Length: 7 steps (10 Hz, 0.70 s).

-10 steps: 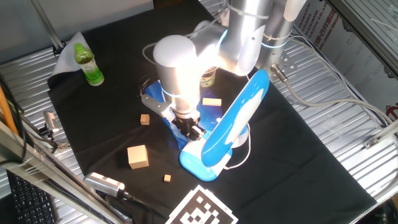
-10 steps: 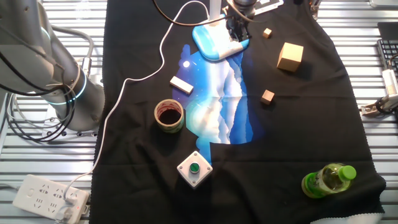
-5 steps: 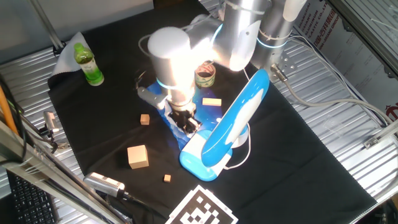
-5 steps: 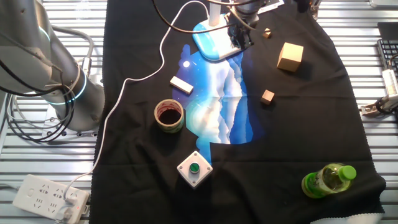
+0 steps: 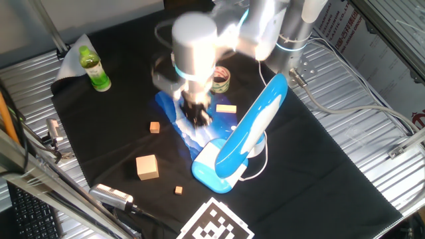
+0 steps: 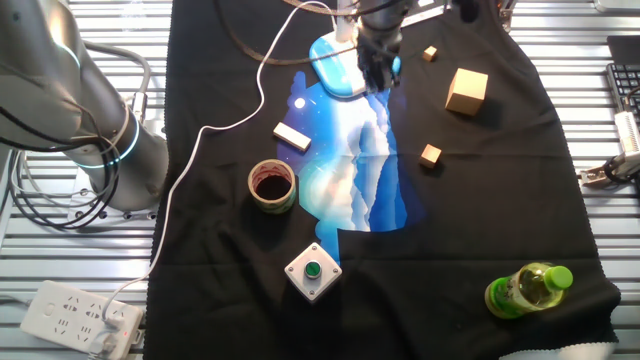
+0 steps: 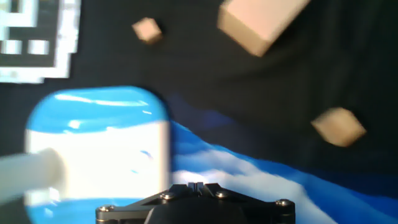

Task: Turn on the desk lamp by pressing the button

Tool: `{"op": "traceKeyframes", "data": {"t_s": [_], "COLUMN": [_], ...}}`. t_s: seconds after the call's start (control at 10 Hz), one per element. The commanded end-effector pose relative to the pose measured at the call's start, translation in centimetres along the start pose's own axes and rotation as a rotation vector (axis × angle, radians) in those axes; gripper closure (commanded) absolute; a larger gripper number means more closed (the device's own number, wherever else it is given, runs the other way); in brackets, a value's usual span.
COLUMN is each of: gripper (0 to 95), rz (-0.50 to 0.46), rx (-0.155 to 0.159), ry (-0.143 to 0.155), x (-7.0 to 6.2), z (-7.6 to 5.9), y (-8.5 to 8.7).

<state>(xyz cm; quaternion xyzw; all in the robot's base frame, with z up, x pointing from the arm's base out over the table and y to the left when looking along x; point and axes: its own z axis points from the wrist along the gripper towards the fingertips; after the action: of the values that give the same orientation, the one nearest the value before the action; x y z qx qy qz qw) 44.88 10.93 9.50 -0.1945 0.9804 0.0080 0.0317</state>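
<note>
Gripper [image 5: 197,114], blurred so finger state can't be told, hangs over the patterned sheet [image 6: 355,170] beside the desk lamp [image 5: 240,136] base (any button on it not discernible); risk: pressing off-target and shoving the lamp.

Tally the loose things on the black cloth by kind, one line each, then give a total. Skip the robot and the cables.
Wooden blocks: 4 (large cube, small cubes and, flat bar)
Desk lamp: 1
Green push-button box: 1
Green bottle: 1
Tape roll: 1
Blue-white patterned sheet: 1
Black-and-white marker board: 1
Total: 10
</note>
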Motion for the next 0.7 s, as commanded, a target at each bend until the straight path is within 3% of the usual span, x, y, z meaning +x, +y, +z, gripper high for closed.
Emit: {"op": "traceKeyframes", "data": {"t_s": [0.1, 0.2, 0.5, 0.7], "gripper": [95.0, 95.0, 95.0, 95.0], "rz": [0.02, 0.043, 0.067, 0.065], "rx": [-0.003, -0.01, -0.014, 0.0], "ry": [0.002, -0.002, 0.01, 0.023], "x": [0.6, 1.2, 1.6, 1.6], "z": [-1.2, -2.1, -2.6, -2.5], "y": [-1.7, -3.0, -3.8, -3.9]}}
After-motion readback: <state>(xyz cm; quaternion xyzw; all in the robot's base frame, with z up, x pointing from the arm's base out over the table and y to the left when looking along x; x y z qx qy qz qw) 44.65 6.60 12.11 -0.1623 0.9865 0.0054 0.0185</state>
